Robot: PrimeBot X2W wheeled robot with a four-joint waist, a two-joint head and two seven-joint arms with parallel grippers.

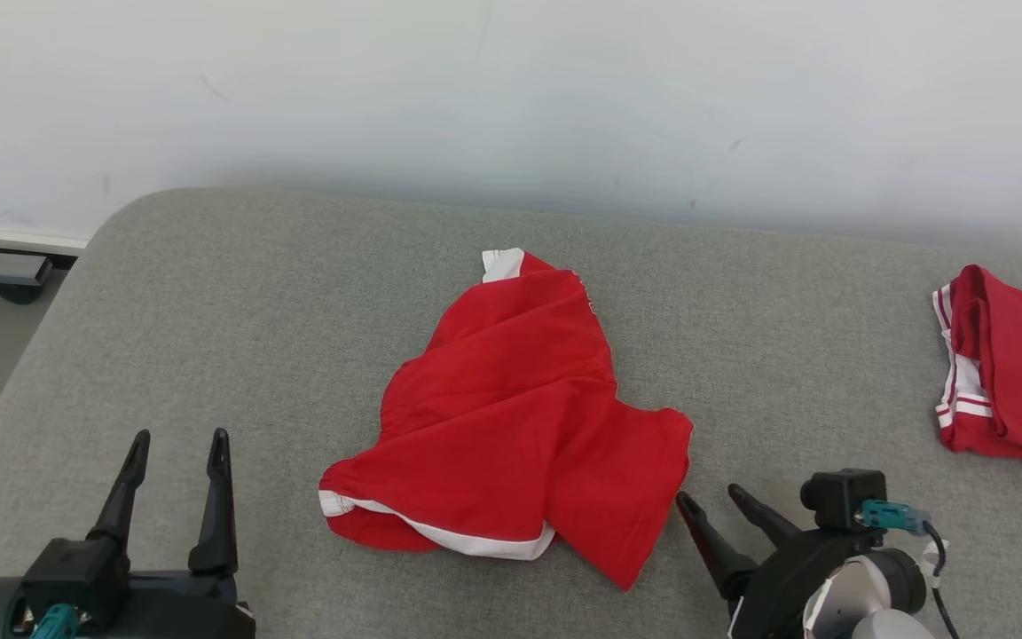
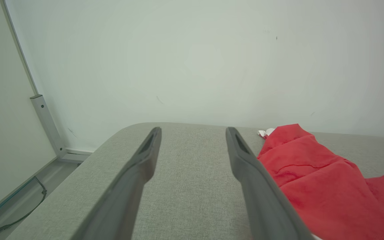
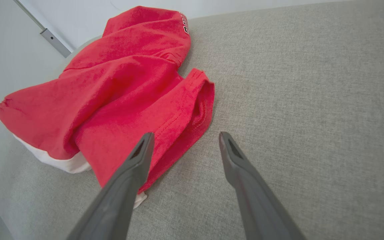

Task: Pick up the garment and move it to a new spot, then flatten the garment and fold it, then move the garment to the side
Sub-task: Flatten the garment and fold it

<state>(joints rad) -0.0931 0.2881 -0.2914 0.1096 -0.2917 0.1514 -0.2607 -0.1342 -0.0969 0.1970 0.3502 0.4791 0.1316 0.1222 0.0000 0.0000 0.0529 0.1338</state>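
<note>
While both of our grippers hang empty, a crumpled red garment with white trim (image 1: pixel 511 408) lies bunched at the centre of the frame on a grey fabric-covered table (image 1: pixel 209 311). Our left gripper (image 1: pixel 181 435), at the lower left, has its two dark fingers spread wide and sits well apart from the cloth. Our right gripper (image 1: pixel 708 493), at the lower right, is also spread wide, with its tips just beside the garment's lower right hem; we cannot tell whether they touch it. At the right edge lies a second red garment with white stripes (image 1: pixel 1008 373). A pale wall (image 1: pixel 511 89) runs across the top.
</note>
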